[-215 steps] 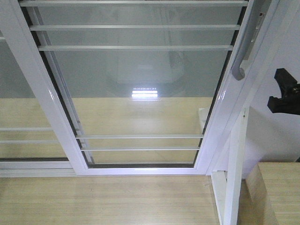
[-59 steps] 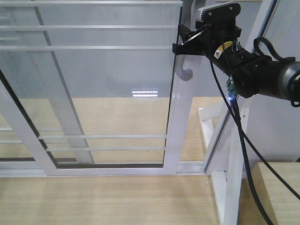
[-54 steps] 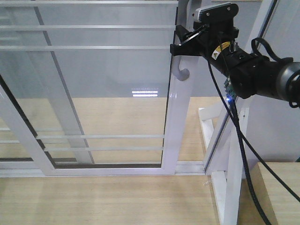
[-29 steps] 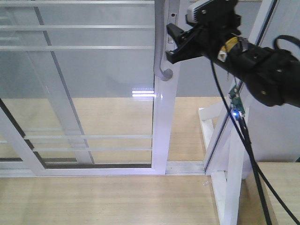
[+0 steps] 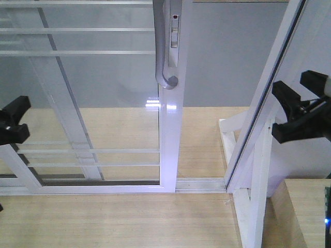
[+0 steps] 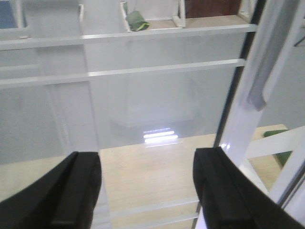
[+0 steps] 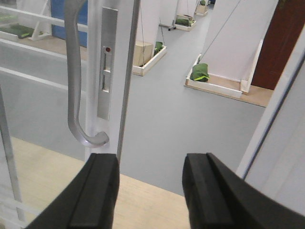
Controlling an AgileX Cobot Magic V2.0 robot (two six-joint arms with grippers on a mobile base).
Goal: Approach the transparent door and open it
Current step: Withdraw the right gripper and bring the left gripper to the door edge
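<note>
The transparent door is a white-framed glass panel with thin horizontal bars. Its edge stile stands near the middle of the front view, carrying the curved silver handle. A gap lies between the stile and the right jamb. My right gripper hangs open at the right edge, away from the handle and holding nothing. In the right wrist view the right gripper has the handle ahead and to the left. My left gripper is open at the left edge, facing the glass.
The slanted white jamb bounds the gap on the right. The floor track runs across the threshold. A wooden surface is at the lower right. A second glass panel's stile shows behind the door. Beyond lie grey floor and trays with green items.
The door has slid left, widening the gap. My right gripper has left the handle and drawn back to the right edge. My left gripper has come into view at the left.
</note>
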